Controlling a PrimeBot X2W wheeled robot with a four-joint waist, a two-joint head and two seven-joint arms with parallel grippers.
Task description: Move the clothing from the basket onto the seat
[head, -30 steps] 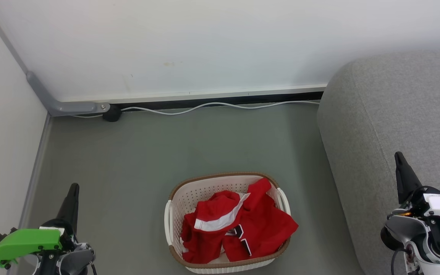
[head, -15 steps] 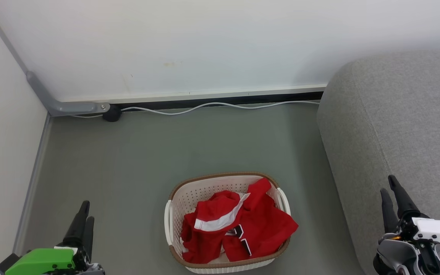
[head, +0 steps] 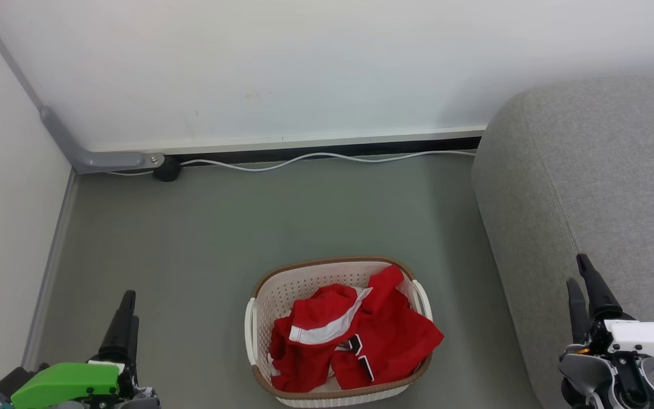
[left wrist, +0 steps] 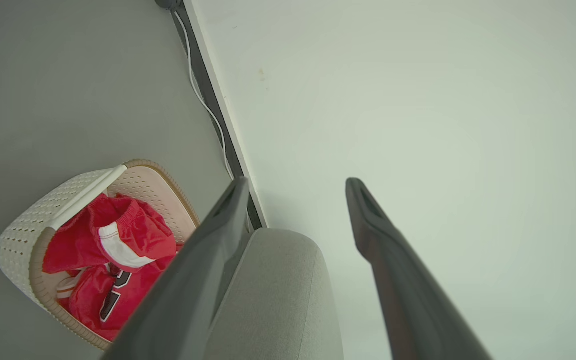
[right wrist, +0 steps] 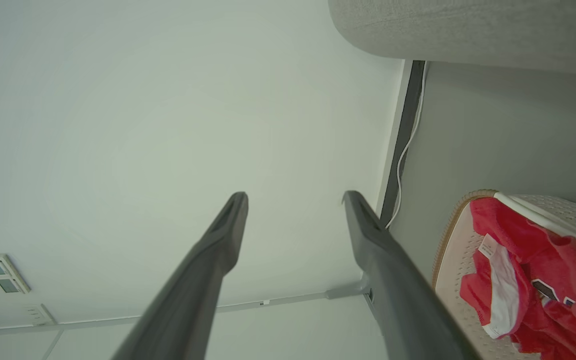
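Note:
Red clothing (head: 349,338) with a white band and black numerals lies bunched in the cream perforated basket (head: 259,295) on the floor at bottom centre. Both wrist views catch the clothing (left wrist: 110,250) (right wrist: 533,270) in the basket (left wrist: 23,230) (right wrist: 553,205) too. The grey seat (head: 594,187) rises at the right. My left gripper (head: 128,309) (left wrist: 295,187) stands open and empty at lower left, well left of the basket. Open and empty as well, my right gripper (head: 577,271) (right wrist: 295,197) hovers at lower right before the seat's front.
A white wall with a dark baseboard runs across the back, with a white cable (head: 315,159) along it and a grey conduit (head: 88,159) at the corner. Another wall closes off the left side. Grey floor surrounds the basket.
Both grippers went from shut to open. Both also dropped lower in the head view; the clothing and basket stayed put.

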